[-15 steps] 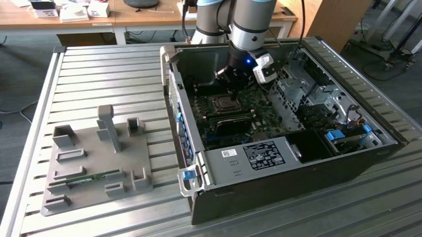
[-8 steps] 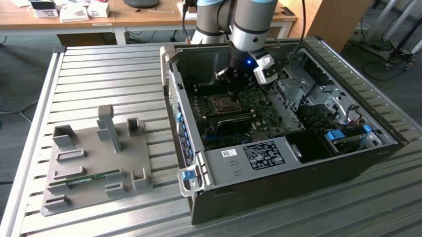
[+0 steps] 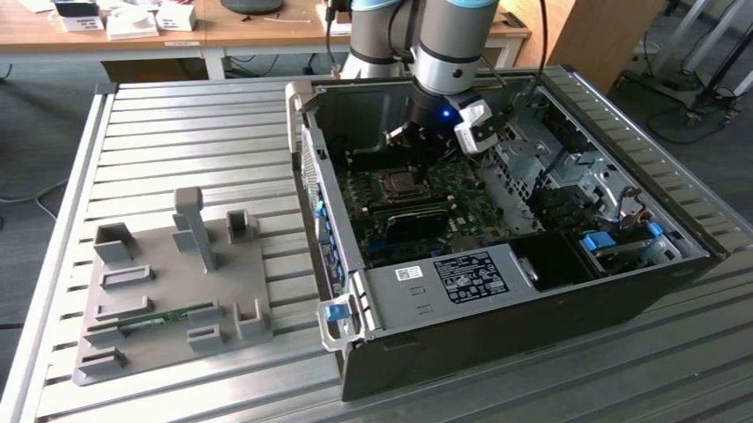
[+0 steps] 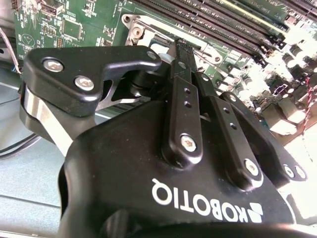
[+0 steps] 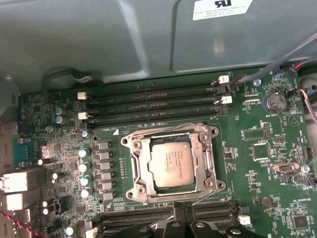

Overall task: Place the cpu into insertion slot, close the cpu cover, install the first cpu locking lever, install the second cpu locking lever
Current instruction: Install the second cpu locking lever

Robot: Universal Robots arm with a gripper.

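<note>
- One cpu point(image 5: 171, 163), seated in one socket.
- One cpu cover point(image 5: 171, 136) framing it.
- One green board point(image 5: 262, 163).
- Four long memory slots point(image 5: 148, 104) on one side of the socket in the first wrist view.
- One open computer case point(image 3: 495, 291) on one slatted bench point(image 3: 176, 132).
- One grey fixture plate point(image 3: 165, 300).
- One robot arm point(image 3: 453, 44) with one tool point(image 4: 183, 49).

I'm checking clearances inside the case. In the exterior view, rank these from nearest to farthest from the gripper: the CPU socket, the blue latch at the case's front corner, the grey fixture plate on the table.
1. CPU socket: on the green board, just below the gripper.
2. Blue latch: at the case's near corner, toward the exterior view's left.
3. Grey fixture plate: outside the case, on the slatted table at the exterior view's left.
</note>
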